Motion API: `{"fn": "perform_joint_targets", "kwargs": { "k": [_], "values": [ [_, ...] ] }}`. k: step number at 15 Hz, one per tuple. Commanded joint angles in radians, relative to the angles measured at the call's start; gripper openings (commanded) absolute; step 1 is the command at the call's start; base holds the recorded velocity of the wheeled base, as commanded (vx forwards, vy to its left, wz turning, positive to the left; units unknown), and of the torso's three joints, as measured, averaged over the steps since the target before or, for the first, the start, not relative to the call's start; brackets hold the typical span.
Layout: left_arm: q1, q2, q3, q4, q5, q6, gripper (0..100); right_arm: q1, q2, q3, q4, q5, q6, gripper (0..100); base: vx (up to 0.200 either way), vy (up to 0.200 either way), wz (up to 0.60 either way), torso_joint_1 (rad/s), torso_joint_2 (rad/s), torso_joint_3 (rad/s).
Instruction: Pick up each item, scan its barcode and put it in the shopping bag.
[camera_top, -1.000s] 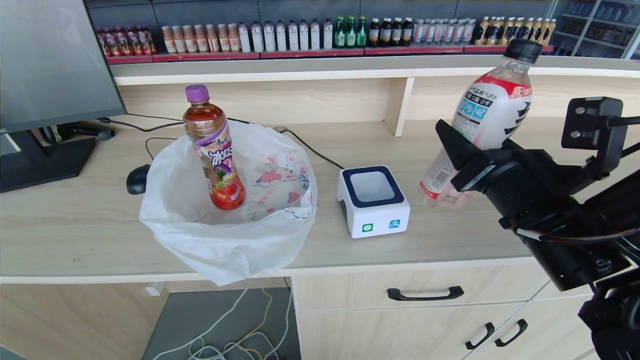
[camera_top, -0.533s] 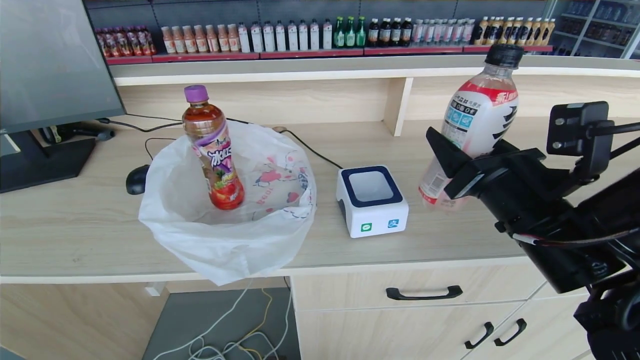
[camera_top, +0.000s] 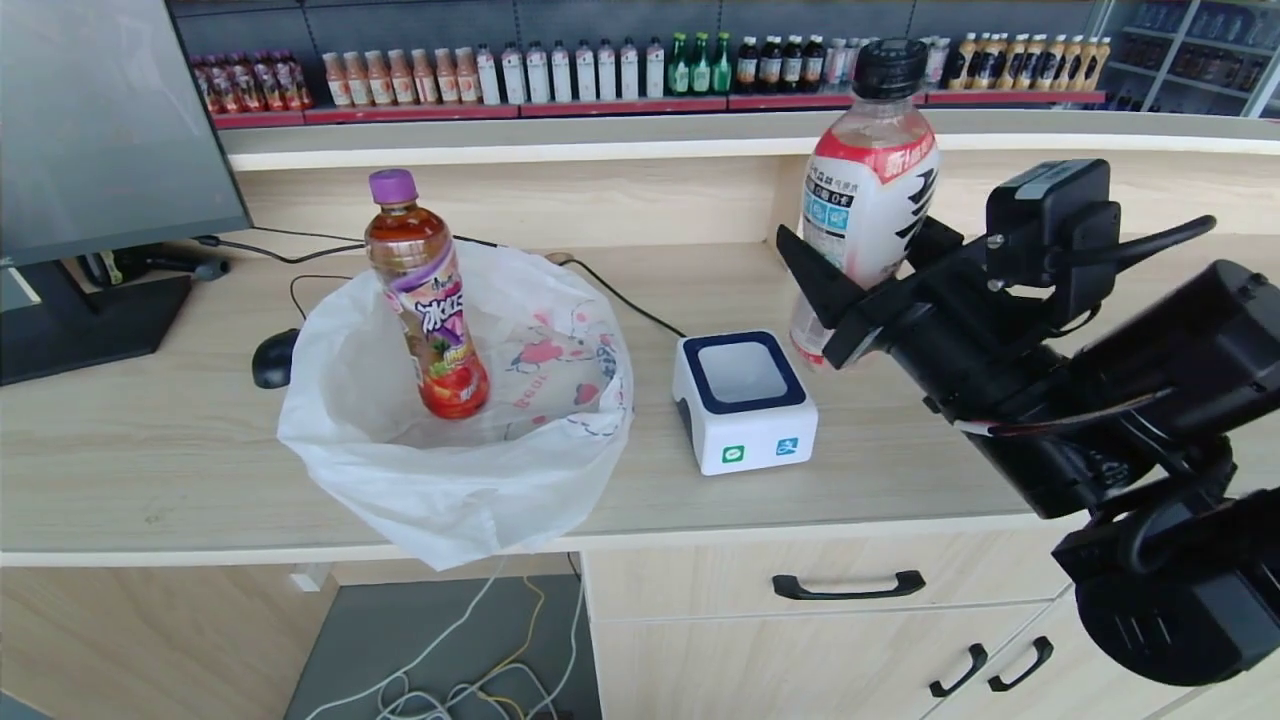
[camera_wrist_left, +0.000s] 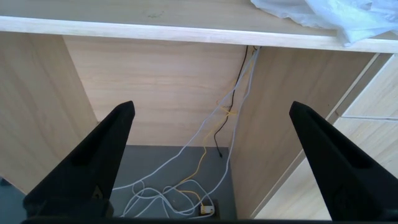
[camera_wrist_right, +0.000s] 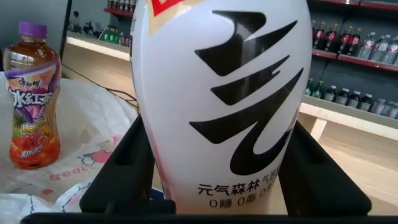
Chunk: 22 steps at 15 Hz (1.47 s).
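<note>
White bottle (camera_top: 868, 180) lower part hidden behind right gripper (camera_top: 860, 265); monitor (camera_top: 100, 120) cropped at edge.

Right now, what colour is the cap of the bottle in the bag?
Purple cap; clearest in head view.

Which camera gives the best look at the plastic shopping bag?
The head view: the whole shopping bag lies open on the counter. The left wrist view catches its overhanging edge; the right wrist view, one side.

Head view looks forward and down over the tabletop (camera_top: 150, 470), mid range. Left wrist view sits low, facing under it, sharing the shopping bag (camera_wrist_left: 336, 15) edge with head view. Right wrist view is tight on the white bottle (camera_wrist_right: 224, 106), facing the bag too.
</note>
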Motion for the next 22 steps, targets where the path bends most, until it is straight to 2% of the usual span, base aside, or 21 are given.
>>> {"fn": "perform_joint_targets", "kwargs": {
  "k": [1,3,6,9,13,22],
  "values": [
    [0.000,0.000,0.000,0.000,0.001,0.000,100,0.001,0.069,-0.071,-0.001,0.081,-0.054,0,0.000,0.000,0.00,0.000,0.00,0.000],
    [0.000,0.000,0.000,0.000,0.000,0.000,100,-0.002,0.097,-0.088,-0.001,0.197,-0.125,0,0.000,0.000,0.00,0.000,0.00,0.000],
    [0.000,0.000,0.000,0.000,0.000,0.000,100,-0.022,0.132,-0.126,-0.001,0.285,-0.174,0,0.000,0.000,0.00,0.000,0.00,0.000],
    [0.000,0.000,0.000,0.000,0.001,0.000,100,-0.045,0.195,-0.209,-0.001,0.438,-0.237,0,0.000,0.000,0.00,0.000,0.00,0.000],
    [0.000,0.000,0.000,0.000,0.000,0.000,100,-0.056,0.236,-0.252,-0.001,0.520,-0.303,0,0.000,0.000,0.00,0.000,0.00,0.000],
    [0.000,0.000,0.000,0.000,0.000,0.000,100,-0.076,0.236,-0.251,-0.001,0.595,-0.392,0,0.000,0.000,0.00,0.000,0.00,0.000]
  ]
}}
